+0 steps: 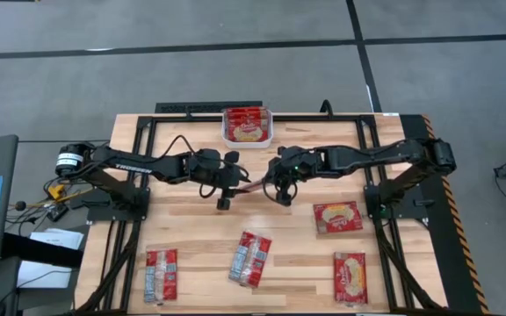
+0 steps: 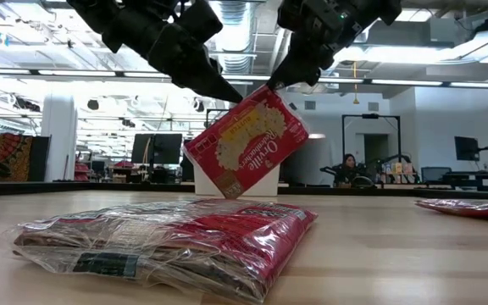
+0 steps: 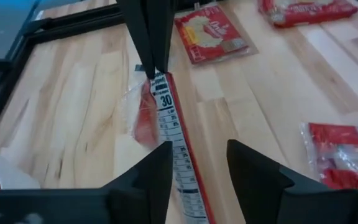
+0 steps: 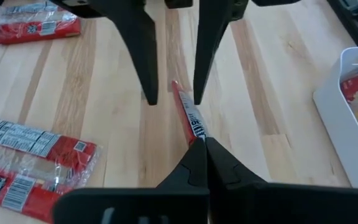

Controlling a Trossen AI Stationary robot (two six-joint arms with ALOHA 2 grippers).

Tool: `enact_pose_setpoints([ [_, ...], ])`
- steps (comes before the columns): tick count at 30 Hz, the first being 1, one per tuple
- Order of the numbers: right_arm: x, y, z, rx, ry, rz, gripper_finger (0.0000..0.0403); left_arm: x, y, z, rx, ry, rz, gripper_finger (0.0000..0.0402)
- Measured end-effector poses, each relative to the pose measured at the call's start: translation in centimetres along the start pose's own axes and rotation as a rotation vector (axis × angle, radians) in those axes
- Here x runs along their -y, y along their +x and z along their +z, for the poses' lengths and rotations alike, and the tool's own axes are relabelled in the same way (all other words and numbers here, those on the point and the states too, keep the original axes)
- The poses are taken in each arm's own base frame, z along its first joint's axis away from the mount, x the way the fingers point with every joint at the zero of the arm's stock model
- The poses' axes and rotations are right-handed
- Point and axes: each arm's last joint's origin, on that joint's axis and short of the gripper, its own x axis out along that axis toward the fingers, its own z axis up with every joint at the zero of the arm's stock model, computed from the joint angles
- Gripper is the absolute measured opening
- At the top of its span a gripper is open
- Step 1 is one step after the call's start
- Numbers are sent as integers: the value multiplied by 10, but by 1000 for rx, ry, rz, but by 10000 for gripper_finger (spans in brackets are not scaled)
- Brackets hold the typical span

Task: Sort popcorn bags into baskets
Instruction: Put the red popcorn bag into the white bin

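popcorn bag [image 2: 246,151] edge-on, pinched by right gripper [image 4: 199,142]; left gripper [image 3: 197,163] part-open astride it, contact unclear.

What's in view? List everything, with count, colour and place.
held bag: one, red, in the air over mid-table, tilted
loose bags: four, red, flat on the table's near half
binned bags: at least one, red, in the basket; exact count cannot be told
basket: one, white, far edge of the table, centre
table: one, light wood, black frame
person: one, far back in the room
left gripper: one, dark, open astride the held bag's edge
right gripper: one, dark, shut on the held bag
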Motion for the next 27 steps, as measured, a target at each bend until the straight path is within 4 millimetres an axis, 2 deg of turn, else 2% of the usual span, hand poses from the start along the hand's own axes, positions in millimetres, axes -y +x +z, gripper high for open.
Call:
enact_pose_setpoints([
  [8,1,0,2,15,2,0,2,-4,0,1,-4,-22,103,215],
  [13,1,0,2,20,2,0,2,-2,16,-6,29,-26,56,224],
  [18,1,0,2,17,2,0,4,2,37,-19,1,-17,19,178],
  [21,1,0,2,23,2,0,4,1,37,-18,6,-2,35,113],
  [24,1,0,4,44,3,-2,7,0,35,-16,5,11,57,30],
  [27,-1,-1,7,76,15,-6,27,-3,34,-15,12,8,92,15],
])
